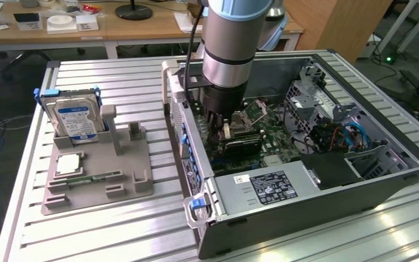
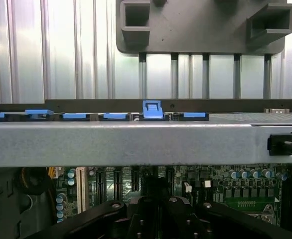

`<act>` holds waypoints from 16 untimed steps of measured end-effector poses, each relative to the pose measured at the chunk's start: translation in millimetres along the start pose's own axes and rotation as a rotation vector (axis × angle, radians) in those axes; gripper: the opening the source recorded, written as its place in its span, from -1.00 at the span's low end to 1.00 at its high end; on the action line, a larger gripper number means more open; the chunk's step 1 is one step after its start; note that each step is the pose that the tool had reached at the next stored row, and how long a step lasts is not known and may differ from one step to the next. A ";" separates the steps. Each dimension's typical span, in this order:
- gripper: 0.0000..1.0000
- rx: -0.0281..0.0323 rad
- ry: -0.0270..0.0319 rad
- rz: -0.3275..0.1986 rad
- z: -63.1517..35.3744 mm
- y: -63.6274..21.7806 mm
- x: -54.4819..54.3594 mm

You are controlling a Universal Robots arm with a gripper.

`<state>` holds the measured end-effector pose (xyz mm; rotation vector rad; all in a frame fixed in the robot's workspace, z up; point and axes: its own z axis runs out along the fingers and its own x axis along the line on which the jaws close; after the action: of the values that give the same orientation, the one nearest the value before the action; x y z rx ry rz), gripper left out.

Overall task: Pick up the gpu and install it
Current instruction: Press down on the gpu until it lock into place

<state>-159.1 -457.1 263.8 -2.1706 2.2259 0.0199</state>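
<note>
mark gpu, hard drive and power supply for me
gpu (image 1: 240, 143): exterior view, black cooler face, below the tool.
hard drive (image 1: 78, 121): exterior view, blue-white label.
power supply (image 1: 271, 187): exterior view, black label on its top face.

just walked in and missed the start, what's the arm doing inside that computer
The robot arm has its gripper lowered into the open computer case, right over the motherboard. Its fingers are shut, and the gpu, a dark card, sits on the motherboard directly below them; whether it is fully seated can't be told. On the exterior view's left, the grey parts holder carries the hard drive and a small memory stick.
</note>
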 end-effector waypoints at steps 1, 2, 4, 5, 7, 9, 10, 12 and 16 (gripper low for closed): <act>-0.76 0.0000 0.0001 0.000 0.3 0.0 -0.1; -0.76 0.0000 -0.0001 0.000 0.5 0.0 -0.3; -0.76 0.0001 -0.0006 0.000 0.8 0.0 -0.5; -0.76 0.0002 -0.0007 0.000 0.9 0.0 -0.5; -0.76 0.0000 -0.0005 0.000 1.4 0.1 -0.7; -0.76 0.0001 -0.0004 0.000 1.6 0.1 -0.8; -0.76 0.0007 -0.0012 0.000 1.0 0.0 -1.0; -0.76 0.0005 -0.0012 0.000 -4.4 -0.1 -1.2; -0.76 0.0003 -0.0008 0.000 -15.2 -0.2 -1.6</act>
<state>-159.2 -456.0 279.0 -2.1703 2.2252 0.0205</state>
